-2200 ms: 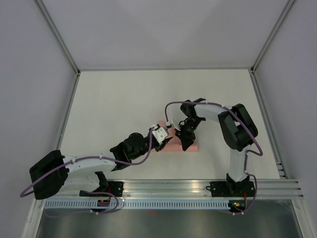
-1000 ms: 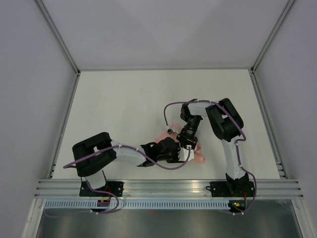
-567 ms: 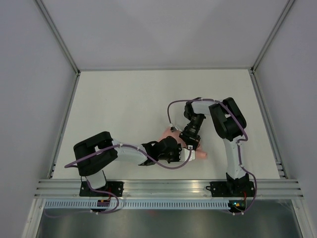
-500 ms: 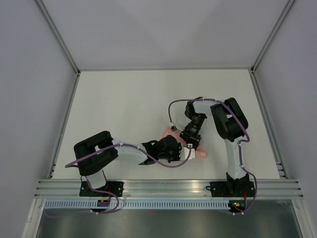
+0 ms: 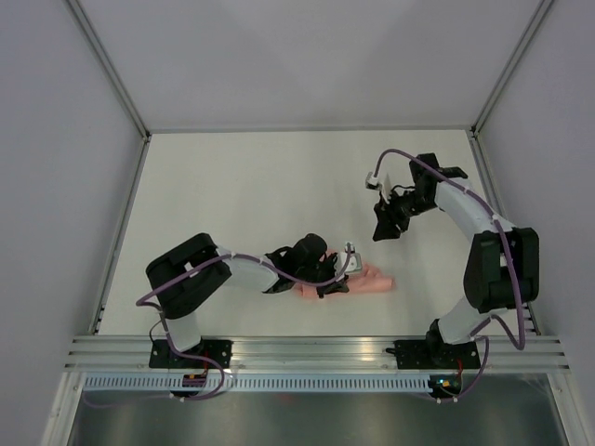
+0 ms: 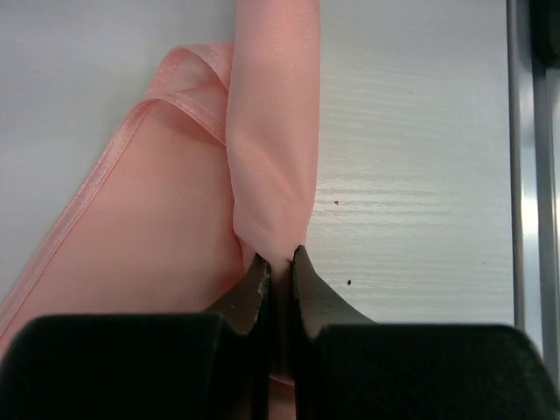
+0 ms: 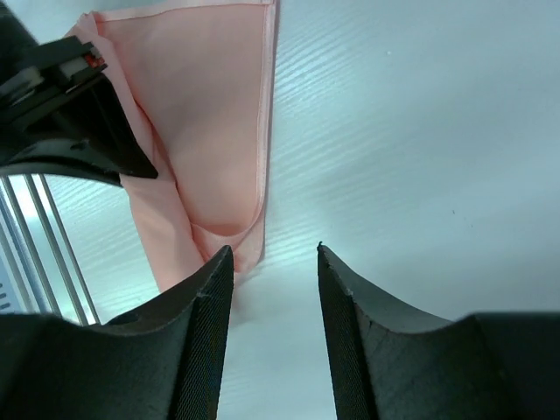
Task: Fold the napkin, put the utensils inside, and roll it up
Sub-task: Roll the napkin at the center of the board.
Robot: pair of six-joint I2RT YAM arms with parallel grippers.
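Note:
The salmon-pink napkin (image 5: 370, 282) lies partly rolled on the white table near the front edge. In the left wrist view its rolled part (image 6: 273, 131) runs straight away from the fingers, and a flat flap (image 6: 140, 254) spreads to the left. My left gripper (image 5: 340, 278) (image 6: 280, 259) is shut on the middle of that roll. My right gripper (image 5: 382, 229) (image 7: 274, 254) hangs open above the table behind the napkin, with nothing between its fingers. Its wrist view shows the napkin (image 7: 210, 114) and the left gripper's black body (image 7: 61, 114). The utensils are hidden.
An aluminium rail (image 5: 316, 349) runs along the table's front edge, close to the napkin; it also shows in the left wrist view (image 6: 525, 175) and the right wrist view (image 7: 35, 245). Grey walls enclose the table on three sides.
My right gripper has opened, left the napkin and swung up and back to the right. My left gripper has come down and closed on the middle of the roll.

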